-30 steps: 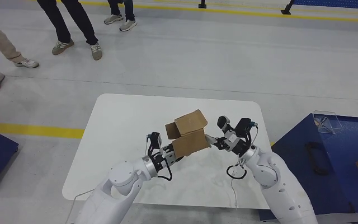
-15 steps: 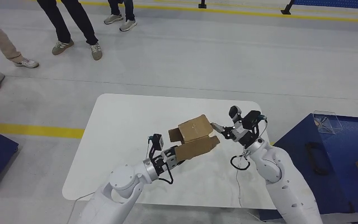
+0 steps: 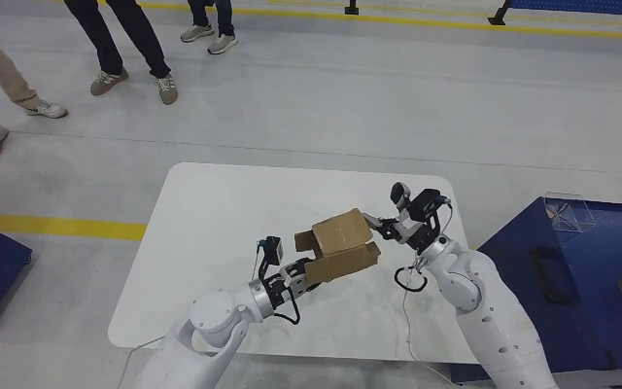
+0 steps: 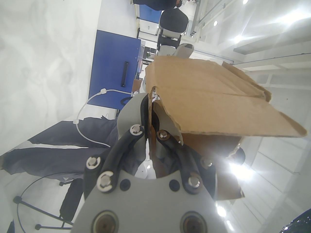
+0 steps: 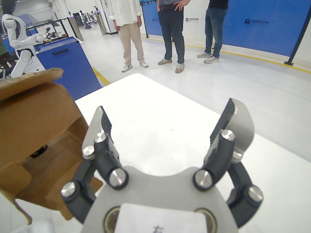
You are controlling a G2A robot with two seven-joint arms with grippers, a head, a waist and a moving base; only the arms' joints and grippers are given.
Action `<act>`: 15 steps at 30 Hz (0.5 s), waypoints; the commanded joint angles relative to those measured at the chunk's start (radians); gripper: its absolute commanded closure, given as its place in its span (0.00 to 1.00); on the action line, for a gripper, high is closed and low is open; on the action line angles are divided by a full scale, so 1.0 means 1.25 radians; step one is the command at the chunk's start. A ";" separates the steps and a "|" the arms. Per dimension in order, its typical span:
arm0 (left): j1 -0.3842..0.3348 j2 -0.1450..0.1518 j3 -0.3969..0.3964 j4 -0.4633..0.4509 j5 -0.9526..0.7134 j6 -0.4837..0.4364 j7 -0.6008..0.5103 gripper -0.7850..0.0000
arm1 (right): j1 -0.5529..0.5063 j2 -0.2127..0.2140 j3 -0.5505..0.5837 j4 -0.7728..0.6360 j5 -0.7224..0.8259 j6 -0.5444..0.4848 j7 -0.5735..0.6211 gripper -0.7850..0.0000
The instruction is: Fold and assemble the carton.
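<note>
Left gripper [image 4: 151, 109] is clenched on a thin edge panel of the carton [image 3: 339, 244], holding it up off the table [image 3: 209, 229]. Right gripper [image 5: 167, 111] gapes wide, empty. The carton looks light: stiff corrugated board, but loose flaps that hinge and crease easily. Best pinched on a single wall or flap edge near a fold, not squeezed across the hollow body. Carton sits between both grippers, just beside one right finger; contact there can't be told

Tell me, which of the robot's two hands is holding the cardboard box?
The left hand, shut on an edge of the carton; the right hand hangs open beside it, gripping nothing.
</note>
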 commanded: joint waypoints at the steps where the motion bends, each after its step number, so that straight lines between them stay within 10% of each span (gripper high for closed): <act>1: 0.001 0.000 0.000 0.000 -0.002 0.002 0.000 1.00 | -0.004 0.001 0.007 -0.001 0.026 -0.013 0.015 0.00; 15: 0.000 -0.003 0.000 0.004 -0.005 0.005 -0.001 1.00 | -0.039 0.002 0.007 -0.054 0.056 -0.059 0.041 0.00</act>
